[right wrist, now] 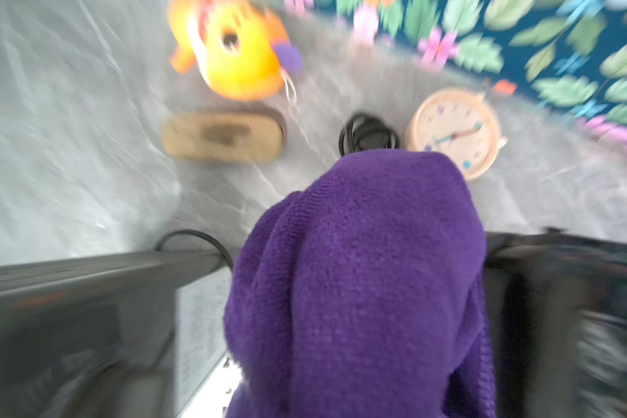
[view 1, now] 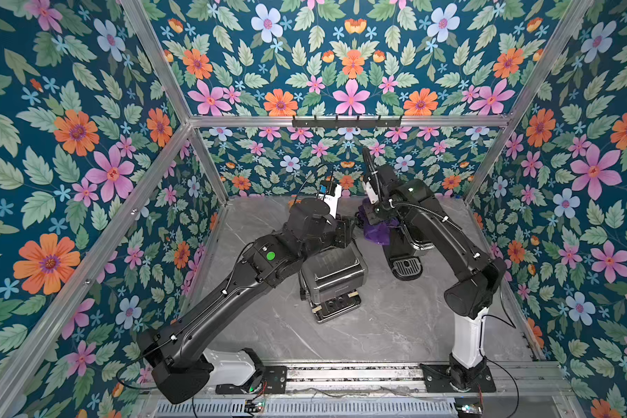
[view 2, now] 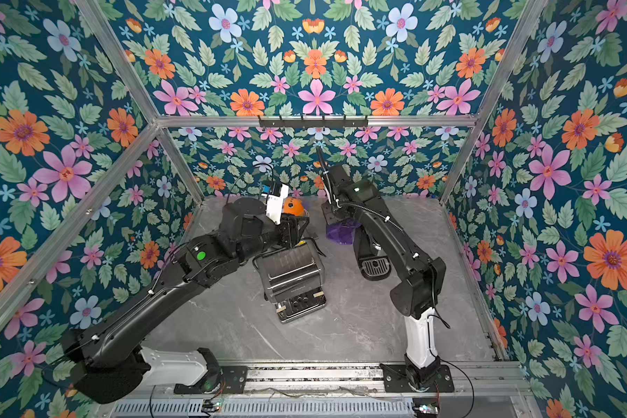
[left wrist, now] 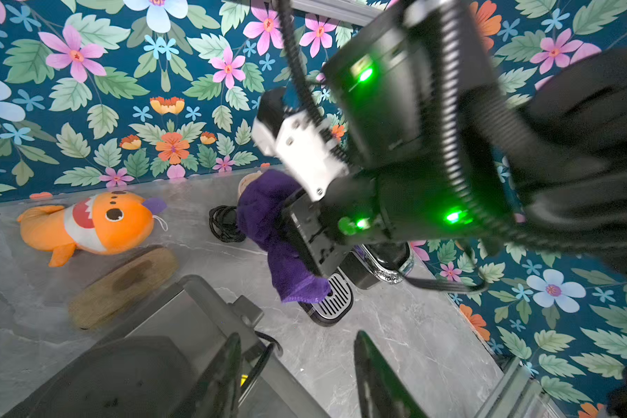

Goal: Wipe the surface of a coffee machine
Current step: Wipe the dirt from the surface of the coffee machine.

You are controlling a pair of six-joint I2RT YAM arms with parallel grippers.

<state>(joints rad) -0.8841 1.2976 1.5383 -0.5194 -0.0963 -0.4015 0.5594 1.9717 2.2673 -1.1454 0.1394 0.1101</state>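
My right fingers (left wrist: 312,249) are pressed together on a purple cloth (left wrist: 268,217), pinching a bunched fold of it; the tips themselves are buried in the fabric. The rest of the cloth hangs loose over them, and in my right wrist view, which is blurred, it fills the middle of the picture. The coffee machine (view 1: 408,253) stands on the right half of the worktop (view 1: 377,325), toward the back wall and under my right forearm, its slotted drip tray (view 1: 408,268) facing the front edge. In both top views the cloth lies at the machine's upper rear-left side. From my left wrist its lower corner hangs down in front of the drip tray, but I cannot tell how firmly it is pressed on the casing. My left fingers (left wrist: 368,362) are spread, with nothing between them, raised above the back end of a grey appliance (view 1: 332,278) that sits near the centre of the worktop, just beside the coffee machine. Behind them, near the back wall, lie an orange fish plush (left wrist: 91,224), a tan oval brush (left wrist: 124,286), a coiled black cord (left wrist: 225,224) and a pale round clock (right wrist: 456,132) lying face up beside the cord.
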